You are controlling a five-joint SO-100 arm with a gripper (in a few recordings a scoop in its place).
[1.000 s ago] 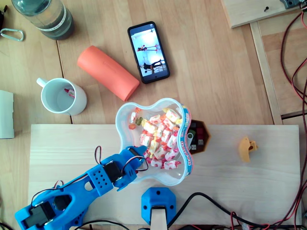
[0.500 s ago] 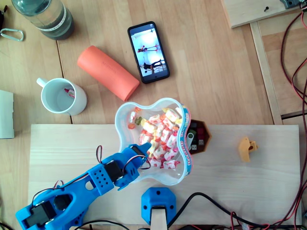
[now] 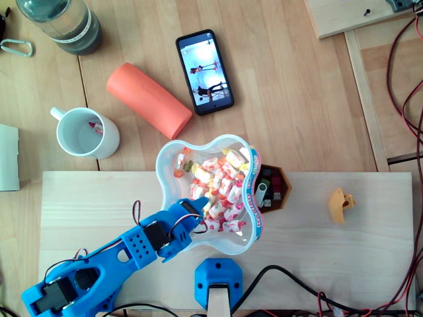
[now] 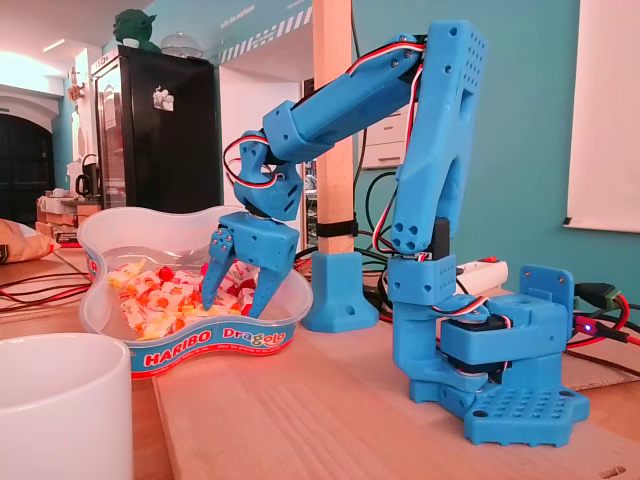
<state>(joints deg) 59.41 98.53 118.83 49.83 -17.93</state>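
Pale wood makes up the board [image 3: 330, 264] that lies on the wider table and carries the blue arm's base. The gripper [image 4: 235, 300] points down into the clear, wavy-walled tub [image 4: 190, 340], which straddles the board's far edge in the overhead view. Its two fingers stand apart at a moderate spread, with the tips dipped among the wrapped sweets [image 3: 221, 185] at the tub's near-left side. I cannot tell whether a sweet is caught between them. Just right of the tub in the overhead view, touching its wall, is a brown hexagonal dish [image 3: 276, 191]. A white mug [image 3: 79, 135], an orange cylinder [image 3: 149, 100] and a phone [image 3: 204, 71] lie beyond the board, well apart from the gripper [image 3: 200, 214].
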